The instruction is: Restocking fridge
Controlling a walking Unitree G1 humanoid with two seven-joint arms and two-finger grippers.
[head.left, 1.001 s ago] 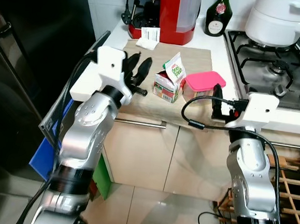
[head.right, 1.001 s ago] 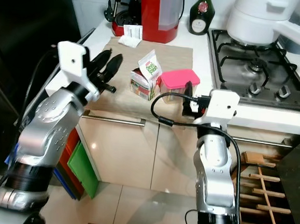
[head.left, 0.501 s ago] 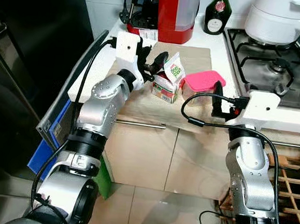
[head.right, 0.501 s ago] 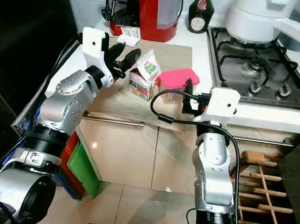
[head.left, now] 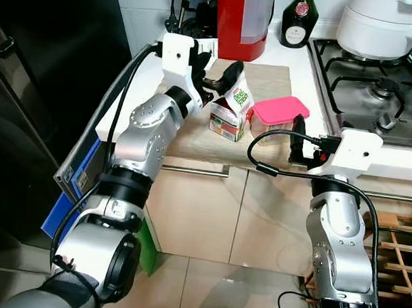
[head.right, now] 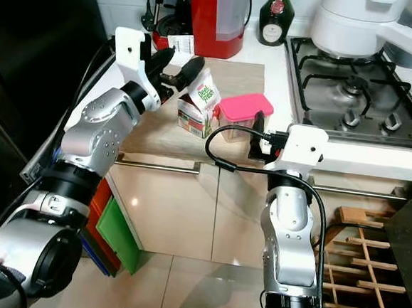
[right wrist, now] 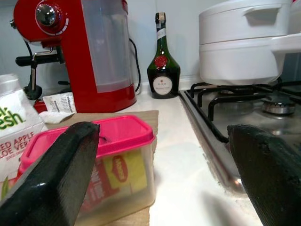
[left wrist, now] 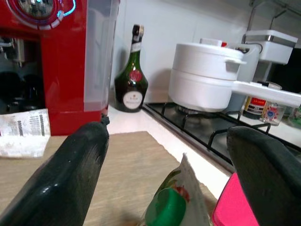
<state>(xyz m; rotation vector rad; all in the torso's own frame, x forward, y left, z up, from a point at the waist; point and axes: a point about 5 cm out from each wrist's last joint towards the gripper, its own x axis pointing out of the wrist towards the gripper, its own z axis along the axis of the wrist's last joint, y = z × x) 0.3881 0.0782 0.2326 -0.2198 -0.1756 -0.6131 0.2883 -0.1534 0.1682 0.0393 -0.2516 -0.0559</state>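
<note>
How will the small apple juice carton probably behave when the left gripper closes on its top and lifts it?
The apple juice carton is thin card with a folded gable top, so it may dent under the left gripper, whose fingers are open just left of it. It is short with a flat base, so tipping seems unlikely. The pink-lidded container stands close beside it and could get nudged.

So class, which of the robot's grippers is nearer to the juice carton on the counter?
Left. The left gripper hangs open just left of the juice carton, fingers not yet around its top. The right gripper, also open, sits at the counter edge to the right of the pink-lidded container.
</note>
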